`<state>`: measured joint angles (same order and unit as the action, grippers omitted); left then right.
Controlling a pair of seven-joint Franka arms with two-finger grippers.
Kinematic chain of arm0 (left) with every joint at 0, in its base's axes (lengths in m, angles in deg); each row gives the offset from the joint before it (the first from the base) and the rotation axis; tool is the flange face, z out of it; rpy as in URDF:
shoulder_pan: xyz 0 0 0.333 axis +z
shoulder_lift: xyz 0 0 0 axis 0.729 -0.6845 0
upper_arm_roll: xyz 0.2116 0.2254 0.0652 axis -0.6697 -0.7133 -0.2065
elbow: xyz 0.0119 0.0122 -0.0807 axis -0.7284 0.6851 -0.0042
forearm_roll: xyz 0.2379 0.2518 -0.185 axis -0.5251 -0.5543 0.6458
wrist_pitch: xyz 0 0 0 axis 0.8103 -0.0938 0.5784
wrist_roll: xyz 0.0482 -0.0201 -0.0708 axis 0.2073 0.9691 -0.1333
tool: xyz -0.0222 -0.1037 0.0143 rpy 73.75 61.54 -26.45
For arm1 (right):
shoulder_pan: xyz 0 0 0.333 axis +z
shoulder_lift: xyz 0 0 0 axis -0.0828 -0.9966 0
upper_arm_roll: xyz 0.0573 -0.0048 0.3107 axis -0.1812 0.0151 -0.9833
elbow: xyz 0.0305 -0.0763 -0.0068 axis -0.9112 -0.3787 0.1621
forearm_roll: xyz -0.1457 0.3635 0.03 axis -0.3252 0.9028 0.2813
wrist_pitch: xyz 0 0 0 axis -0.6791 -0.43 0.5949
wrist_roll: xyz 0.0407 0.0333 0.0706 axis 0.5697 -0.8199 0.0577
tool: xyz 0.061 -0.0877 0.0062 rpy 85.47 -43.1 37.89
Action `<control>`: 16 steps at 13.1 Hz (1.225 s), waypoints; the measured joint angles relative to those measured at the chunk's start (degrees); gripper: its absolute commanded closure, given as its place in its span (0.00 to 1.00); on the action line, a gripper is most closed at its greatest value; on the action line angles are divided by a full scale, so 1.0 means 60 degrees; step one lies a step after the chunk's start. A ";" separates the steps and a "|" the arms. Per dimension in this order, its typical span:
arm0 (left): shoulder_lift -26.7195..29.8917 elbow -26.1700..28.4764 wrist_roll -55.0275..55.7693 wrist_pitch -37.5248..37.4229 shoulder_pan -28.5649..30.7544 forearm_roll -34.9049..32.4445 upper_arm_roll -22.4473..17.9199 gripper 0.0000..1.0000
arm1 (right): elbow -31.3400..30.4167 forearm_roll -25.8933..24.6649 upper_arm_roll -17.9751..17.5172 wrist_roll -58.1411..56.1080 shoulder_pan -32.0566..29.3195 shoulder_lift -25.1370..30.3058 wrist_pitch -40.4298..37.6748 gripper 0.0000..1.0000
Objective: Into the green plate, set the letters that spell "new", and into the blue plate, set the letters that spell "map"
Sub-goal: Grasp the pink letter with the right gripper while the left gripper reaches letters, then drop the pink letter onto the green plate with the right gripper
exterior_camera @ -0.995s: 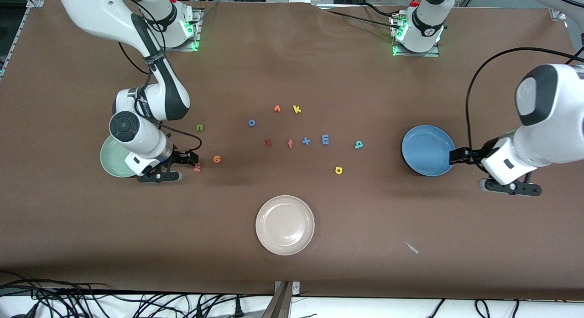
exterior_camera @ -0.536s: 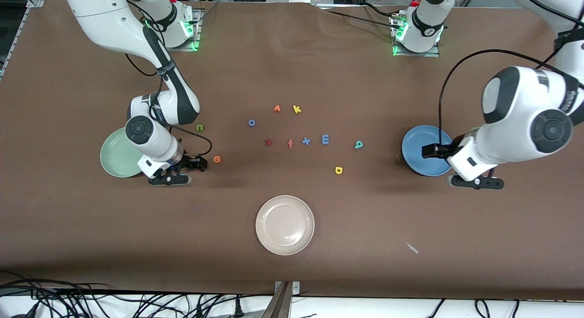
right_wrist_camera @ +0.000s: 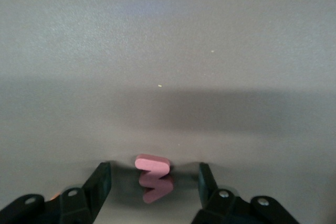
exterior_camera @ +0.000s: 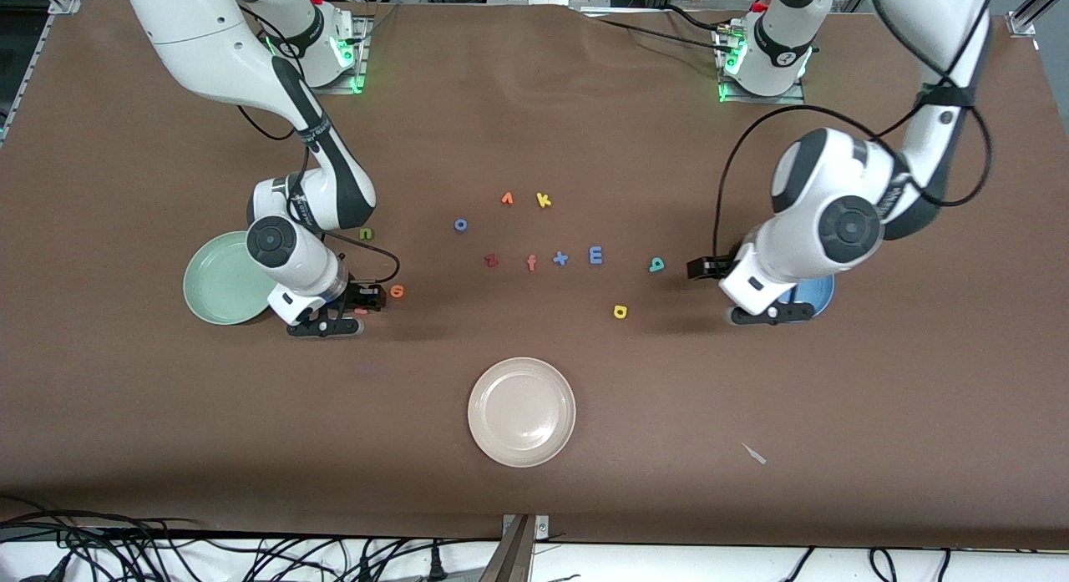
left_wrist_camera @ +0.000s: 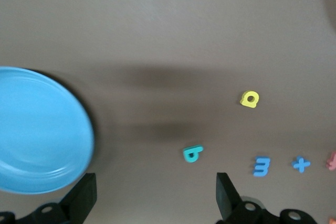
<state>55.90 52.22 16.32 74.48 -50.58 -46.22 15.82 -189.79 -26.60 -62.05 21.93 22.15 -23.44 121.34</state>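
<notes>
Right gripper (exterior_camera: pixel 361 305) sits low at the table beside the green plate (exterior_camera: pixel 219 280), its fingers (right_wrist_camera: pixel 100 186) parted with the pinkish-red w (right_wrist_camera: pixel 154 178) lying between them and a gap on either side, so nothing is gripped. Left gripper (exterior_camera: pixel 710 273) hangs over the table at the edge of the blue plate (exterior_camera: pixel 814 294), jaws spread wide and holding nothing. Both plates show no letters in the parts that can be seen, though the left arm covers much of the blue one; the cream plate (exterior_camera: pixel 522 412), nearer the front camera, holds nothing either. Bare brown table (exterior_camera: pixel 534 498) spreads widely around the cream plate and toward each edge. Just beside the right gripper lies the orange e (exterior_camera: pixel 397 291), and the green n (exterior_camera: pixel 366 233) lies farther from the front camera, close beside the right arm. Near the left gripper lies the teal letter (exterior_camera: pixel 657 265), with the yellow rounded letter (exterior_camera: pixel 620 312) nearer the front camera and the blue m (exterior_camera: pixel 595 255) toward the middle. All are small, flat foam pieces. Mid-table sit the blue x (exterior_camera: pixel 560 258), an orange f (exterior_camera: pixel 531 263), the dark red z (exterior_camera: pixel 491 260), the blue o (exterior_camera: pixel 460 225), the orange v-like piece (exterior_camera: pixel 507 199) and the yellow k (exterior_camera: pixel 544 200).
</notes>
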 measured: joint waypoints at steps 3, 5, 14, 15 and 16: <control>-0.0002 0.1444 0.0599 0.1911 -0.0010 0.0000 0.0457 0.06 | 0.0023 0.0000 0.0001 0.0000 -0.0018 0.0008 0.0002 0.69; -0.0010 0.2242 0.0713 0.2835 -0.0053 0.0000 0.0618 0.09 | 0.0055 0.0000 0.0000 0.0000 -0.0023 0.0031 0.0001 0.82; -0.0863 0.2715 0.1177 0.3976 -0.0345 -0.0511 0.0632 0.21 | 0.2501 0.0008 0.0067 -0.1271 -0.1299 0.0182 -0.4529 1.00; -0.0968 0.2715 0.1273 0.4047 -0.0350 -0.0584 0.0632 0.21 | 0.2734 0.0010 0.0097 -0.1879 -0.1733 0.0253 -0.5005 1.00; -0.1041 0.2715 0.1335 0.4067 -0.0362 -0.0623 0.0632 0.23 | 0.2769 0.0010 0.0131 -0.2405 -0.2164 0.0317 -0.5255 1.00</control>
<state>49.65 68.51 24.33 98.88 -52.75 -49.96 19.61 -173.17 -26.54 -61.27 7.50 9.17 -21.54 89.81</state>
